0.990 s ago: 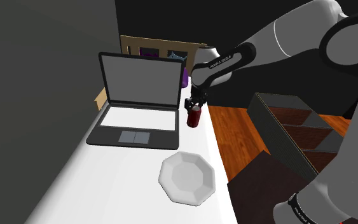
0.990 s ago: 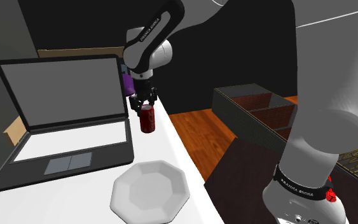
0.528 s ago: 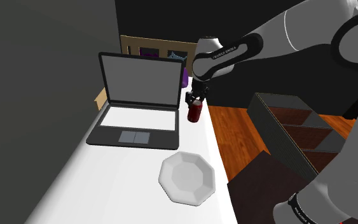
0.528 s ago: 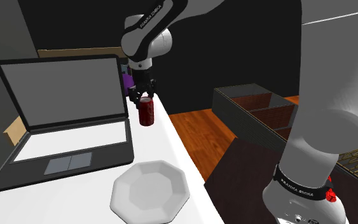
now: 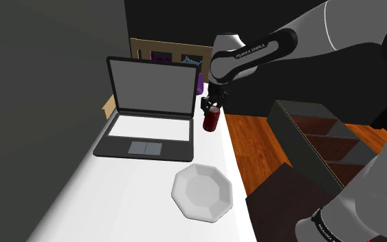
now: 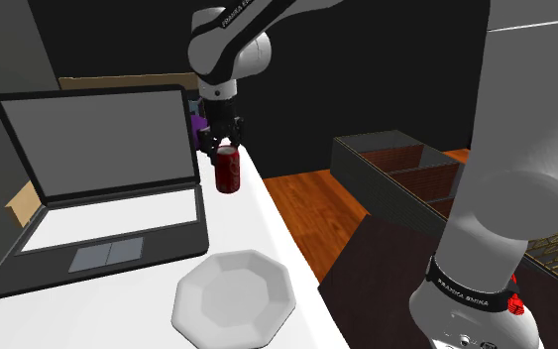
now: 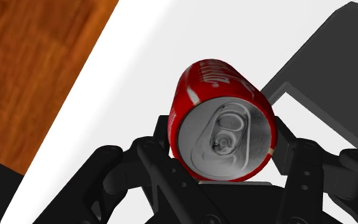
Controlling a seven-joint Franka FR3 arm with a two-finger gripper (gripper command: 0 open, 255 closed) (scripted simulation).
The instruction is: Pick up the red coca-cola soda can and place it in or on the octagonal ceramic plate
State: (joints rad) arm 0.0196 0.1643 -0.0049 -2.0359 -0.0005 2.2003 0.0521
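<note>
Claw point(image 6: 226, 149) clenched on red can point(image 7: 224, 124) | contact partly hidden behind can | white plate point(image 5: 203, 193) well apart

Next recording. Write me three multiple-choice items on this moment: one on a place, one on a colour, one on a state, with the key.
1. Where does the plate lie?
A. on the laptop
B. held in the air
C. on the white table, apart from the laptop

2. What colour is the side of the can?
A. red
B. green
C. blue

3. How is the gripper?
A. open over the plate
B. shut on the can
C. shut on nothing

Key:
1. C, the plate rests on bare tabletop.
2. A, the wrist view shows the can's red wall.
3. B, the fingers clasp the can on both sides.
</note>
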